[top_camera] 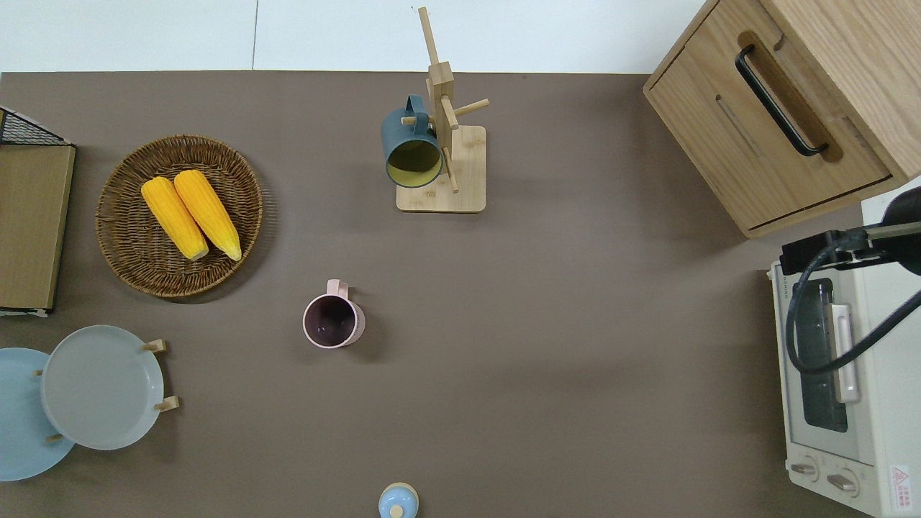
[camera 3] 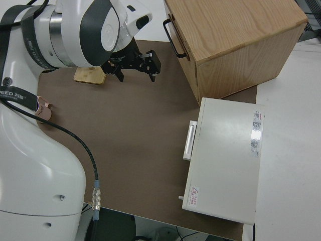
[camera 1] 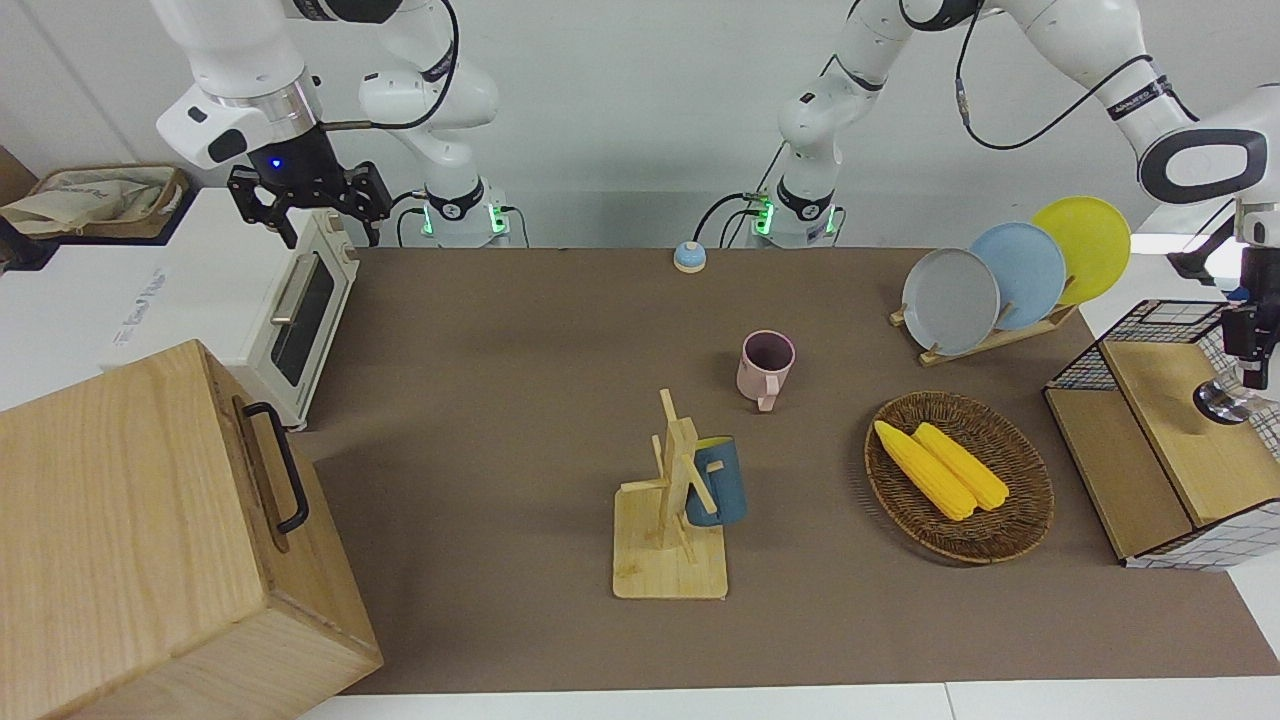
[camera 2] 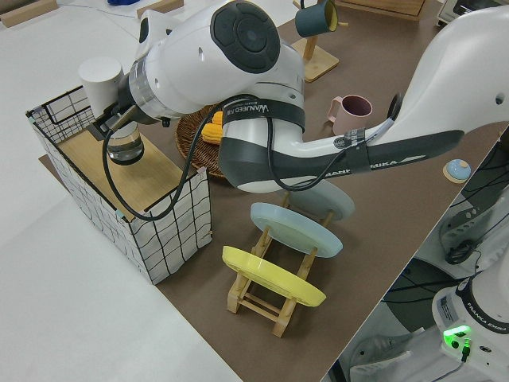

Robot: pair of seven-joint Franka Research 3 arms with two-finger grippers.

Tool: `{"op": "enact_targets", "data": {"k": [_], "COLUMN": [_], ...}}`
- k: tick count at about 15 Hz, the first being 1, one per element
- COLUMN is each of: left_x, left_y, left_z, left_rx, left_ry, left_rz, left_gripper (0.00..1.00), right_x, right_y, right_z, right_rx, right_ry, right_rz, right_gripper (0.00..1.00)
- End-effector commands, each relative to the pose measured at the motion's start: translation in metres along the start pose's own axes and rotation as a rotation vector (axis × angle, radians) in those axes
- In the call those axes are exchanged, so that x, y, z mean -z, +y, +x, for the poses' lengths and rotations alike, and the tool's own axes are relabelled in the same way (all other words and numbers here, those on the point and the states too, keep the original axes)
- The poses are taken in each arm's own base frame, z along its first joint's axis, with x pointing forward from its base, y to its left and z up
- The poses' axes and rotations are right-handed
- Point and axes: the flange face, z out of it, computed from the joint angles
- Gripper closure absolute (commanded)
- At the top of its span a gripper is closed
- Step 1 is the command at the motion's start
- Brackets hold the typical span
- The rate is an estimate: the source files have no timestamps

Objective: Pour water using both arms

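The wooden cabinet with its black handle sits closest to the front camera, at the right arm's end of the table. Next to it, nearer to the robots, is the white toaster oven, door closed.

Your right gripper hangs up in the air over the oven's end toward the cabinet, with its fingers spread wide and nothing between them. Your left gripper is at the opposite end of the table, over the wire basket. A white cylinder with a clear, shiny bottom is held in its fingers, above the basket's wooden boards. The two look to be touching, and the gripper has actually clamped the cylinder.

Out on the brown mat, well apart from both grippers, a pink mug stands upright near the middle, handle pointing away from the robots. Farther from the robots than it, a blue mug hangs tilted on a peg of the wooden mug tree.

Toward the left arm's end, a round wicker tray holds two yellow corn cobs lying side by side. Nearer to the robots, a wooden rack holds a grey plate, a blue plate and a yellow plate on edge. A small blue bell sits at the mat's edge between the arm bases.
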Motion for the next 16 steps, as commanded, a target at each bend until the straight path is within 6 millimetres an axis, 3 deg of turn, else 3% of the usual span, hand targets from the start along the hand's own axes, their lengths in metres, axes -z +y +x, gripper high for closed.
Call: {"op": "enact_targets", "data": {"k": [1, 14, 15, 16], "left_x": [-0.002, -0.033, -0.034, -0.033], "left_y": [-0.001, -0.017, -0.017, -0.017], "left_z": [-0.001, -0.042, -0.042, -0.042], "left_rx": [-0.02, -0.051, -0.052, -0.053], "left_ry": [0.039, 0.023, 0.022, 0.021], "left_rz": [-0.007, -0.057, -0.055, -0.054], "left_gripper": [0.98, 0.96, 0.92, 0.62], "right_x": [0.003, 0.003, 0.003, 0.003], "right_y": [0.001, 0.001, 0.001, 0.001], "right_z": [-0.002, -0.002, -0.002, -0.002], "right_rx": [0.018, 0.018, 0.018, 0.018], "right_ry": [0.005, 0.005, 0.007, 0.007], "right_rz": [0.0, 0.0, 0.0, 0.0], "right_gripper": [0.011, 0.011, 0.011, 0.011]}}
